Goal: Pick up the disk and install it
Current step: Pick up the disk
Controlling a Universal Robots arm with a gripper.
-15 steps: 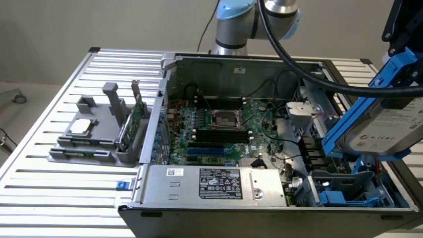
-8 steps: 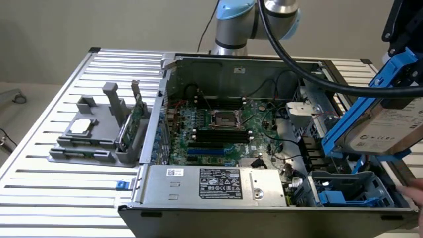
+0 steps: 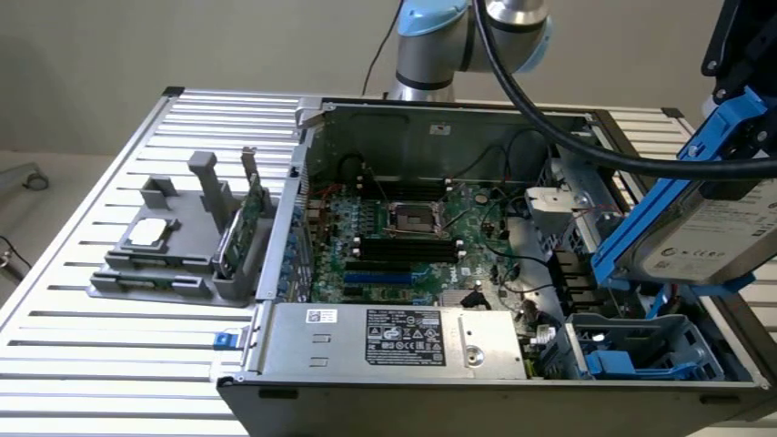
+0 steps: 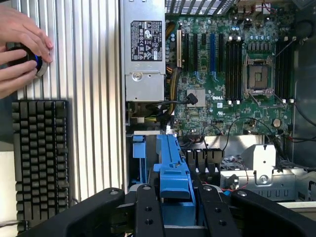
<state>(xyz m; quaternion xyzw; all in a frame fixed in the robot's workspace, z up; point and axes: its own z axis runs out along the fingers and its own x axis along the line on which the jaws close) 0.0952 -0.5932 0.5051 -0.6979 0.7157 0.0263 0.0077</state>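
Observation:
The disk [image 3: 711,235], a silver-grey drive with a white label in a blue carrier bracket [image 3: 661,205], hangs tilted in the air at the exterior view's right. It is above the right end of the open computer case. My gripper [image 3: 738,100] comes down from the top right and is shut on the disk's upper part. In the wrist view my black fingers [image 4: 148,212] clamp the blue bracket [image 4: 173,168] from both sides. Below the disk, in the case's near right corner, sits a blue drive cage [image 3: 643,348], apart from the disk.
The case holds a motherboard [image 3: 401,228], a power supply [image 3: 388,337] and loose cables [image 3: 534,273]. At the exterior view's left, a grey fixture [image 3: 170,264] carries a square chip [image 3: 148,232] and a green card [image 3: 249,223]. A person's hands [image 4: 19,49] and a keyboard [image 4: 39,158] are beside the case.

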